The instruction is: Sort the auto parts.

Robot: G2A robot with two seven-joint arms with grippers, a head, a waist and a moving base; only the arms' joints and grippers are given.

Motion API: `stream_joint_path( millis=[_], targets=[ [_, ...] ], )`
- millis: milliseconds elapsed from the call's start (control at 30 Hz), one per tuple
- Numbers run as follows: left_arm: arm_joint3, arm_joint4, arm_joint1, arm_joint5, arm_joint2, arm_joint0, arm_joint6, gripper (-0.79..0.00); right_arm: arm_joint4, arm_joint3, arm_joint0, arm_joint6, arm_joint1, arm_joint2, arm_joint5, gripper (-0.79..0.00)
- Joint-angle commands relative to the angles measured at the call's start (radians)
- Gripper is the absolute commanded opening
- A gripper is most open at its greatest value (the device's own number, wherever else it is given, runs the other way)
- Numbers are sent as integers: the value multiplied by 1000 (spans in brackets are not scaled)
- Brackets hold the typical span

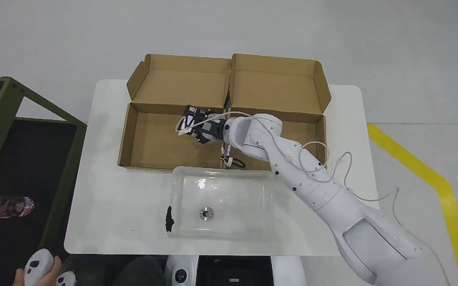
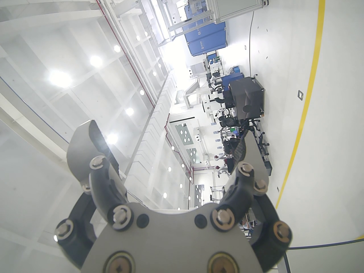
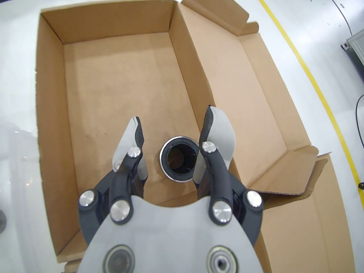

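Note:
A black ring-shaped part with a silver rim (image 3: 163,161) lies on the floor of the left cardboard box (image 3: 113,80). My right gripper (image 3: 173,116) hangs open well above it, and in its wrist view the ring shows between the fingers. In the top view the right gripper (image 1: 193,123) is over the back right part of that box (image 1: 150,136). My left gripper (image 2: 169,130) points up toward the ceiling, open, with nothing between its fingers.
A second cardboard box (image 1: 304,130) stands to the right of the first, lids folded back. A clear plastic bin (image 1: 222,170) at the table's front holds a small round metal part (image 1: 207,212), and a black part (image 1: 169,220) lies just outside its left edge. A green rack (image 1: 28,114) stands left of the table.

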Motion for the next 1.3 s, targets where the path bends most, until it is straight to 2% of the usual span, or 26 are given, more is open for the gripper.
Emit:
stream_joint_path(
  millis=[0, 467, 667, 933, 1267],
  targets=[
    [0, 0, 0, 0, 0, 0, 0, 0, 5, -53, -23, 6, 10, 22, -26, -416],
    [0, 0, 0, 0, 0, 0, 0, 0, -1, -465, -291, 84, 98, 197, -210, -394],
    [0, 0, 0, 0, 0, 0, 0, 0, -9, -583, -417, 114, 130, 240, -289, -394],
    [0, 0, 0, 0, 0, 0, 0, 0, -56, -648, -515, 123, 157, 251, -367, -394],
    [0, 0, 0, 0, 0, 0, 0, 0, -147, -644, -602, 80, 185, 244, -454, -403]
  ],
)
